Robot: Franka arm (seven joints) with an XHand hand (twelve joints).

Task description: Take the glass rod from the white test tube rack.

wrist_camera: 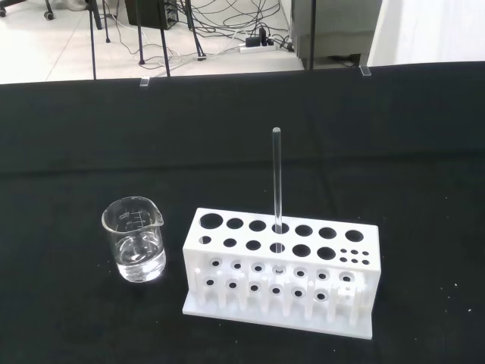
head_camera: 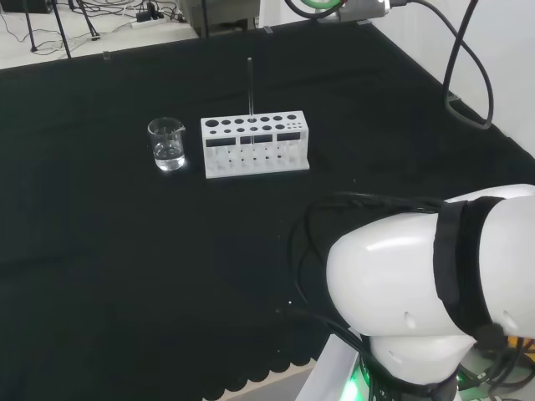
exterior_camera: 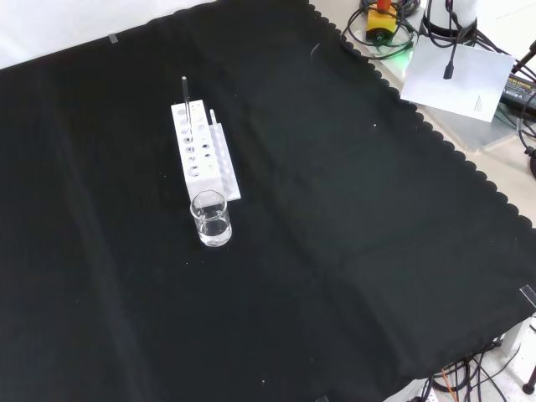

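A white test tube rack (head_camera: 255, 145) (exterior_camera: 201, 152) (wrist_camera: 282, 269) stands on the black cloth. A thin clear glass rod (head_camera: 250, 88) (exterior_camera: 187, 105) (wrist_camera: 277, 182) stands upright in one of the rack's back-row holes near the middle. In the wrist view the rack and rod lie some way off, seen from above and in front.
A small clear glass beaker (head_camera: 167, 144) (exterior_camera: 210, 218) (wrist_camera: 135, 240) with a little clear liquid stands just beside one end of the rack. The arm's white links (head_camera: 435, 284) rise at the head view's lower right. Cables and equipment lie beyond the scalloped cloth edge (exterior_camera: 402, 92).
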